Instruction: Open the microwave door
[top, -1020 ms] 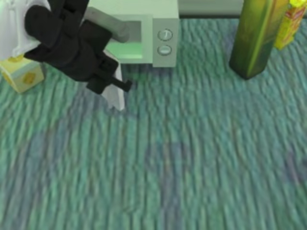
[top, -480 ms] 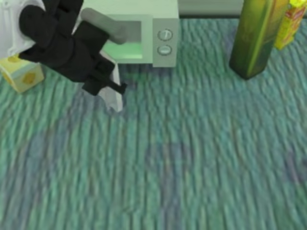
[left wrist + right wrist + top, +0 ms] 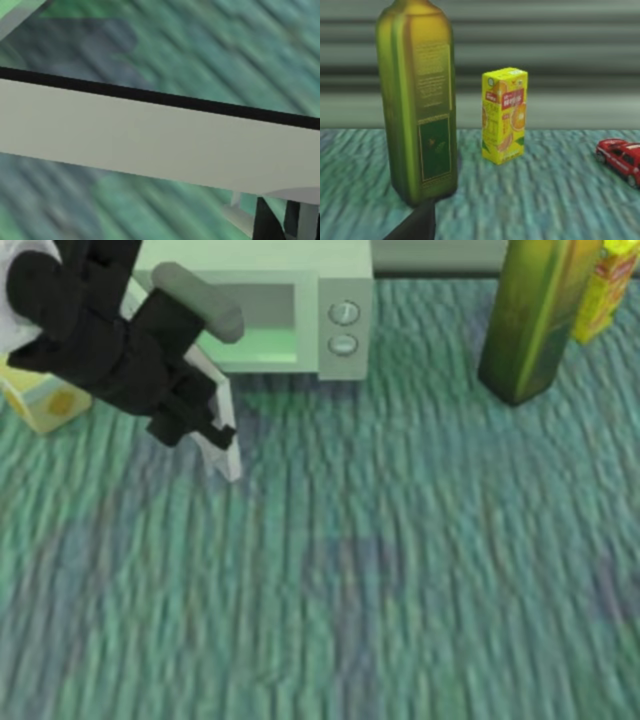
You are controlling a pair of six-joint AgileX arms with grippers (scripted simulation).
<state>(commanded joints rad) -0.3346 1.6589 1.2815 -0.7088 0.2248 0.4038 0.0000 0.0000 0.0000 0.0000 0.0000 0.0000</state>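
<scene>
The microwave [image 3: 300, 310] sits at the table's far edge, left of centre, its green inside showing. The microwave door [image 3: 222, 435] stands swung out toward the left, on edge. My left gripper [image 3: 205, 425], angled down from the far left, is at the door's free edge; I cannot tell its fingers' spread. Since half a second ago, door and gripper have swung further left.
</scene>
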